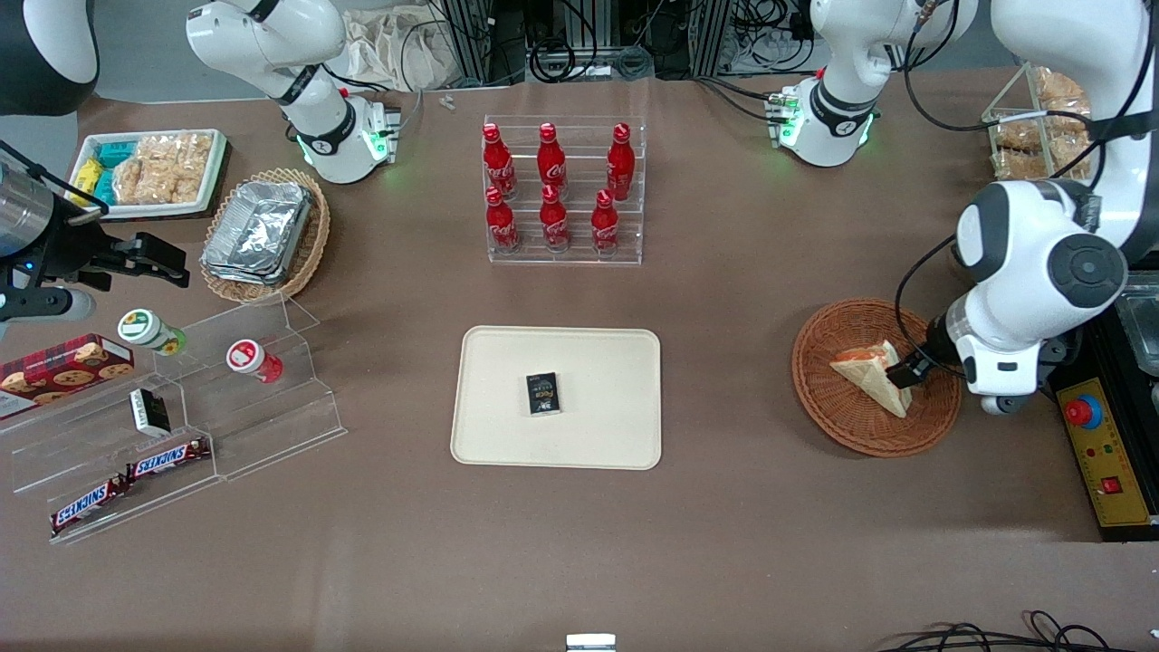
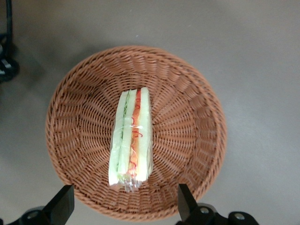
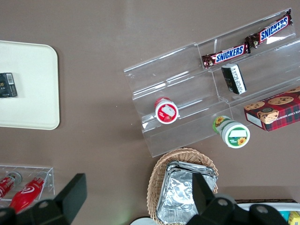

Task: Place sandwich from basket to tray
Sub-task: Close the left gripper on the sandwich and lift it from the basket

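You see the triangular sandwich of pale white bread (image 2: pixel 131 138), with red and green filling at its cut edge, lying in the middle of the round reddish-brown woven wicker basket (image 2: pixel 187 98), and your left arm's gripper (image 2: pixel 123 204) hangs well above the basket, over its middle. In the wrist view the two black fingers (image 2: pixel 60 206) stand wide apart, one on each side of the sandwich's near end, and they touch neither the bread nor the wicker; the claw is spread open and holds nothing. The sandwich is wrapped in a thin clear film that shines a little, and its layers run as long stripes of white, green and orange-red. The basket is shallow, with a tight ribbed weave going out from the centre. In the front view the basket (image 1: pixel 828 358) sits on the brown table toward the working arm's end, and the sandwich (image 1: pixel 865 371) lies in it as a pale wedge under the gripper (image 1: pixel 905 373). The flat cream-beige rectangular tray with rounded corners (image 1: pixel 598 362) lies well apart from the basket, at the table's middle, and a small black packet (image 1: pixel 542 394) rests on it.
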